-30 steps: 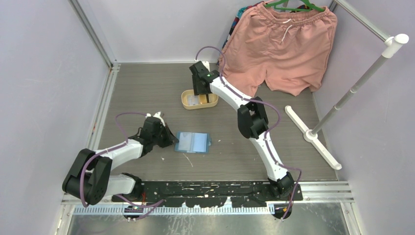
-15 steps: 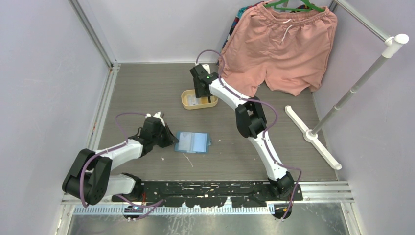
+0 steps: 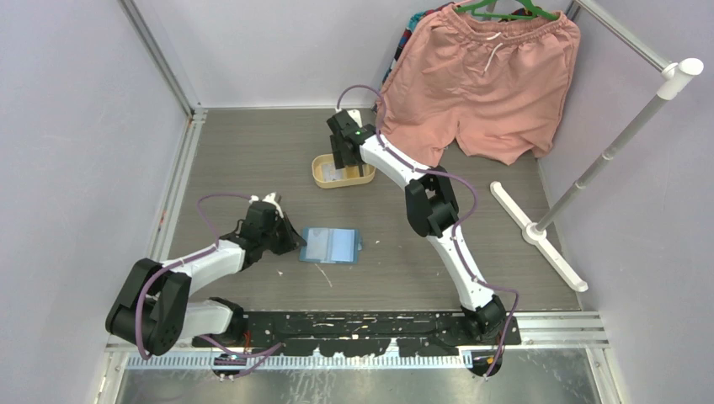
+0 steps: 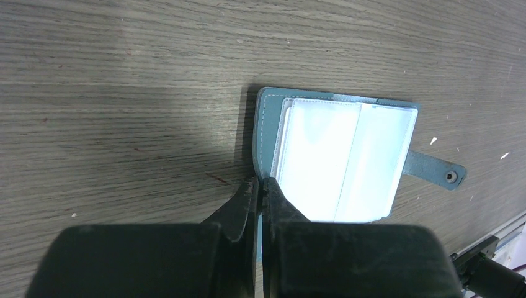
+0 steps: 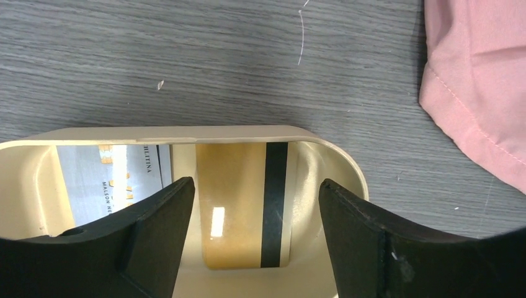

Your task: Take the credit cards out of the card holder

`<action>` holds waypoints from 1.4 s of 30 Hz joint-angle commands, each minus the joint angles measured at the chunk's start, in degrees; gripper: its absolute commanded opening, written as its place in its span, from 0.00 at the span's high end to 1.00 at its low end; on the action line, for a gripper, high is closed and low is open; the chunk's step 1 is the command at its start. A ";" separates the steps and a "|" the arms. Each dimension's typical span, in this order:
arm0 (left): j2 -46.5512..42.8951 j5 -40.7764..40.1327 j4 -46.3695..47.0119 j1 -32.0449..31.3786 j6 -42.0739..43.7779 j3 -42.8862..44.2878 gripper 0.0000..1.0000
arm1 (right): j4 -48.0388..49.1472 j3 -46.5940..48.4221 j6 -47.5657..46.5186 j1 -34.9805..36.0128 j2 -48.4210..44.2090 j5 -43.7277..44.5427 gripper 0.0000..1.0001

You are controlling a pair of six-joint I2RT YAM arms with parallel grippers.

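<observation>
The teal-blue card holder (image 3: 331, 246) lies open on the wooden table, its pale clear pockets (image 4: 338, 158) facing up. My left gripper (image 3: 295, 244) is shut on its left edge; the thin teal cover shows pinched between the fingertips (image 4: 261, 181). At the back, my right gripper (image 3: 349, 168) hangs open over the yellow oval tray (image 3: 320, 171). Inside the tray (image 5: 217, 131) a gold credit card with a black stripe (image 5: 239, 205) lies between the spread jaws of that gripper (image 5: 256, 192), touched by neither. A whitish printed card (image 5: 105, 180) lies to its left.
Pink shorts (image 3: 484, 80) hang on a hanger at the back right, their hem close to the tray. A white rack pole (image 3: 623, 135) and its foot (image 3: 539, 231) stand on the right. Purple walls close in the table on both sides.
My right gripper has opened wider over the tray, with the gold card lying free between its fingers. The left gripper keeps its hold on the card holder.
</observation>
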 commanded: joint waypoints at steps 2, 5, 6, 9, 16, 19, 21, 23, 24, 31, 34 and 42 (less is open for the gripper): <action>-0.67 -2.27 -4.57 0.31 2.29 0.65 1.00 | -0.71 4.72 -1.95 -0.48 -3.83 3.15 0.20; -1.33 -2.55 -4.97 0.30 2.29 0.60 1.00 | 0.13 5.06 -1.90 -0.51 -7.53 3.49 0.18; -1.25 -2.62 -4.99 0.41 2.29 0.62 1.00 | 0.11 5.25 -1.59 -0.47 -8.76 3.55 0.18; -1.26 -2.34 -4.86 0.30 2.14 0.55 1.00 | -0.13 4.07 0.46 0.54 -12.86 3.05 0.16; -1.10 -2.42 -4.66 0.29 1.42 0.73 1.00 | 6.84 -14.96 1.65 11.51 -24.72 3.93 0.08; -1.00 -2.44 -4.62 0.30 1.26 0.67 1.00 | 8.54 -22.25 4.91 14.79 -26.02 1.70 0.08; -0.86 -2.60 -4.26 0.29 1.00 0.49 1.00 | 10.32 -26.04 7.31 15.96 -26.35 0.39 0.08; -0.77 -2.68 -4.06 0.29 0.84 0.49 1.00 | 11.39 -28.67 8.75 17.29 -26.39 -0.20 0.08; -0.72 -2.73 -3.94 0.36 0.72 0.45 1.00 | 12.14 -29.99 9.20 18.03 -26.56 -0.23 0.08; -0.56 -2.41 -2.54 0.30 -0.66 -0.20 1.00 | 14.52 -36.45 12.35 21.05 -27.34 -0.24 0.07; -0.13 -1.62 -2.07 0.30 -1.25 -0.60 1.00 | 15.58 -37.79 13.51 21.32 -26.60 -1.46 0.06; -0.10 -0.86 -0.35 0.32 -1.80 -1.01 1.00 | 14.88 -36.38 13.09 23.55 -24.55 -2.15 0.00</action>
